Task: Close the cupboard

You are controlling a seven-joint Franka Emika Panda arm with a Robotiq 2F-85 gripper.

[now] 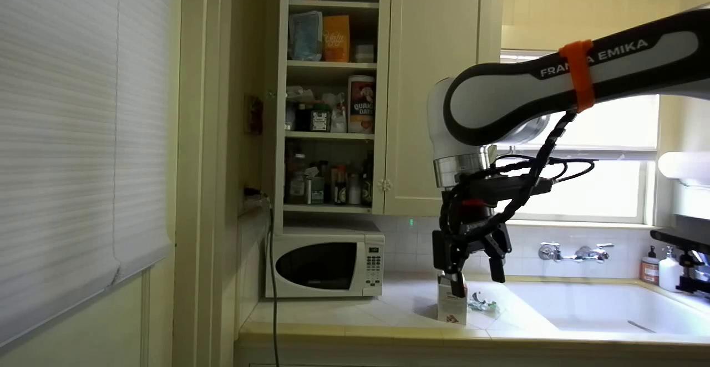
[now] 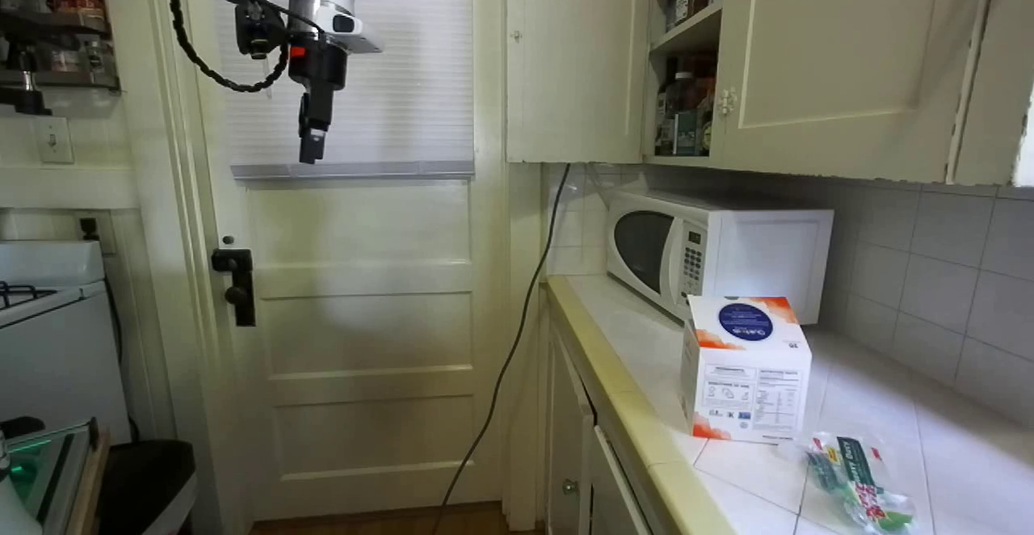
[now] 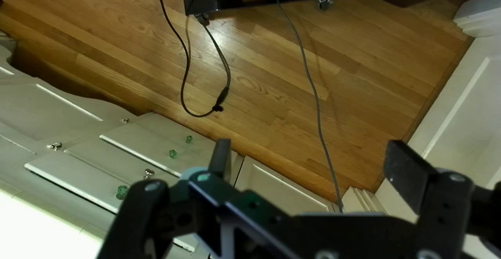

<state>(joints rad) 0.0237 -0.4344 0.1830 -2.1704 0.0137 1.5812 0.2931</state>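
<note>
The cream-white cupboard (image 1: 333,66) stands open in an exterior view, with shelves of jars, bottles, bags and boxes showing. Its flat door (image 1: 274,106) is swung out to the left there and seen nearly edge-on. In an exterior view the open door (image 2: 577,58) shows its broad face, beside the shelf opening (image 2: 688,30). My gripper (image 1: 478,278) hangs pointing down, right of and below the cupboard in that view. In an exterior view the gripper (image 2: 311,151) is left of the door and apart from it. In the wrist view the gripper (image 3: 309,161) is open, nothing between its fingers. The cupboard is out of the wrist view.
A white microwave (image 1: 324,264) stands on the counter under the cupboard. A white and orange box (image 2: 747,381) and a plastic bag (image 2: 860,478) lie nearby. A matching cabinet door (image 1: 435,90) is shut. A grey cable (image 2: 517,333) hangs by the counter end.
</note>
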